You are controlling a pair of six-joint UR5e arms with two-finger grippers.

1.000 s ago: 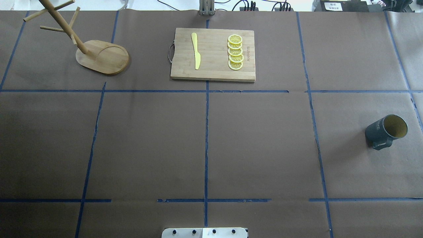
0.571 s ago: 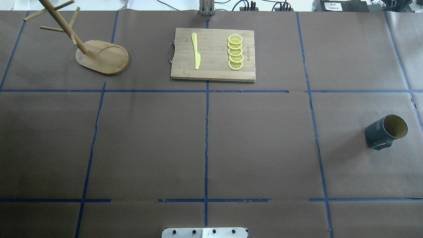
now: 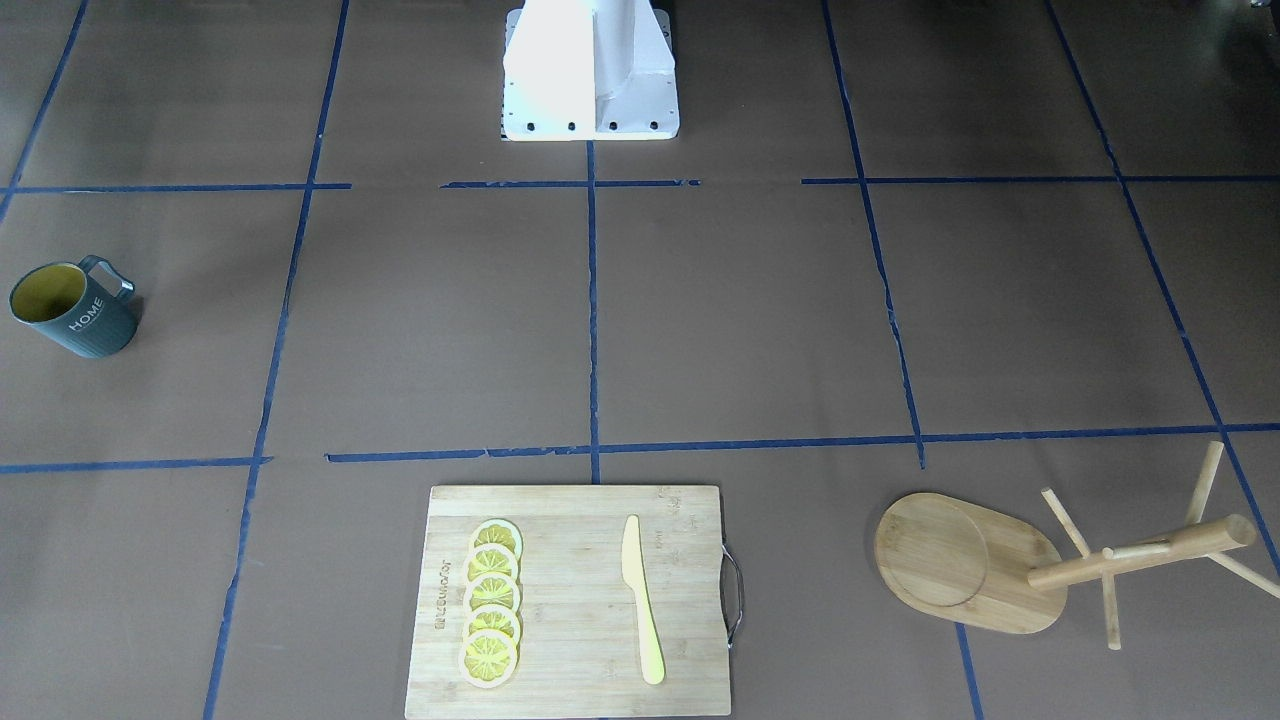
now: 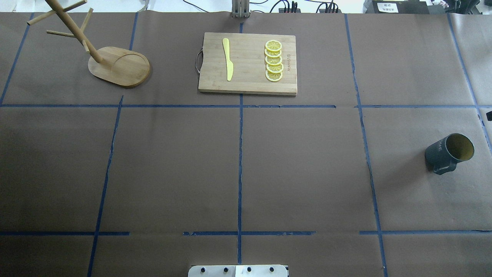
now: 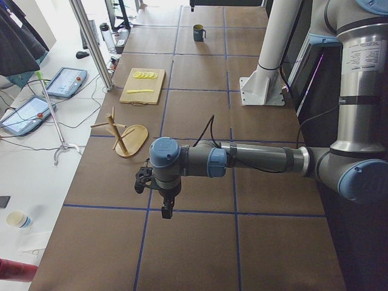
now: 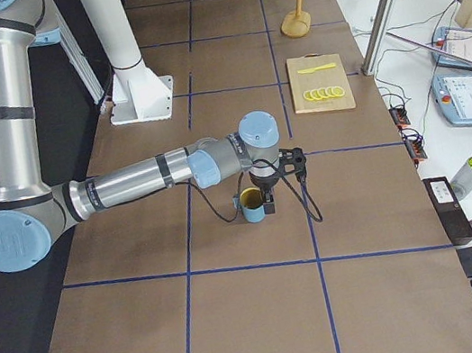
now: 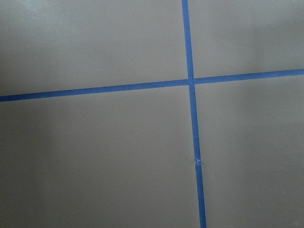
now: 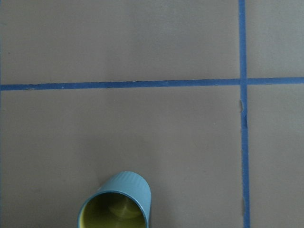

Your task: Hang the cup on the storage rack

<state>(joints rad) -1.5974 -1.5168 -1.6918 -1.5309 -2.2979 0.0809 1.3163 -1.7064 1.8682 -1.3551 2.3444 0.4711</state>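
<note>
Standing upright, the cup [image 6: 249,206] lies near the right claw [image 6: 270,205].

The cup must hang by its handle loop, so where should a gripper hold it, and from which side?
Pinch the cup by its wall at the rim from above, one finger inside, on the side away from the handle. It stands upright, mouth open, handle toward the robot, so this probably leaves the loop free.

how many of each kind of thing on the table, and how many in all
mug: 1
bamboo mug tree: 1
bamboo cutting board: 1
yellow knife: 1
lemon slices: 5
total: 9
</note>
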